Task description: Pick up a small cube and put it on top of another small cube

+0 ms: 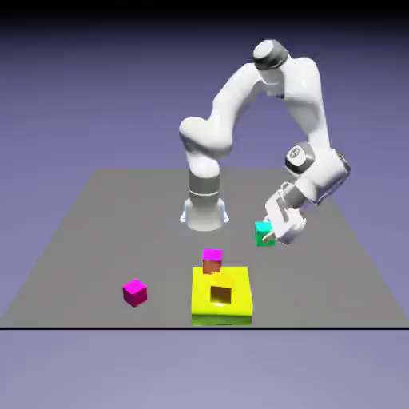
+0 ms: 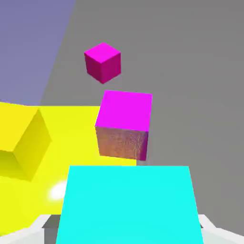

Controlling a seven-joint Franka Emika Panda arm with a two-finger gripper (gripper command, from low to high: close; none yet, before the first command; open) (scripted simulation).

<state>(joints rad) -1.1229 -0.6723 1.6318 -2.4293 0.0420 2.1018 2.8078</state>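
Currently the gripper (image 2: 129, 229) pinches the teal cube (image 1: 264, 234), while one magenta cube (image 1: 212, 261) sits on the flat yellow block (image 1: 221, 295)

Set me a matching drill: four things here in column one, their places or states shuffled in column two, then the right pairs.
Column one
1. flat yellow block
2. teal cube
3. yellow cube
4. magenta cube farther from the block

Column two
A. gripped by the tool
B. on bare table, toward the exterior view's left
C. lying flat, with a smaller thing of its own colour on it
D. resting on top of a wider, flat thing

Right pairs: 1-C, 2-A, 3-D, 4-B
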